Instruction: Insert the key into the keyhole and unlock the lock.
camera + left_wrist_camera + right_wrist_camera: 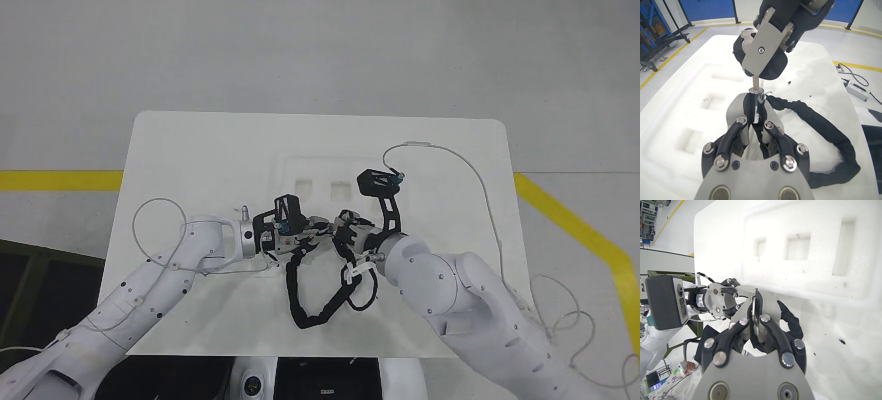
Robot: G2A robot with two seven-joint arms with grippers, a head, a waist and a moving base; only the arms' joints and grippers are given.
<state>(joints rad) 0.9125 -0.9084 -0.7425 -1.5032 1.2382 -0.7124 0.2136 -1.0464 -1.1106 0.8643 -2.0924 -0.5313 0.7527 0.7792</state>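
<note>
Position: both arms meet over the middle of the white table [200, 150], the left arm coming in from the robot's left and the right arm from its right.

Left gripper [755, 113]: closed on the lock cylinder [757, 102]. The chrome barrel sits between the two fingers with its keyed end pointing away from the wrist, clear of the fingertips.

Right gripper [755, 311]: closed on the key [755, 82]. The textured metal head of the key is pinched flat between the finger plate and the black ribbed pad, and the blade sticks out past the fingertips.

Key and keyhole [755, 90]: the blade stands in line with the barrel and its tip is inside the keyhole at the end face of the cylinder. A short length of blade is bare between the gripper and the cylinder. How far the blade has gone in cannot be told.

Chain [300, 290]: sleeved in black fabric, it leaves the cylinder beside the left gripper's fingers, lies on the table and loops toward the robot's edge.

Surroundings: the table top is moulded foam with square recesses [715, 98] on the far side of the grippers. One recess holds a small thin ring [706, 99]. Dark crumbs [789, 82] lie on the foam near the chain. A thin white cable [480, 190] runs across the table's right part.
</note>
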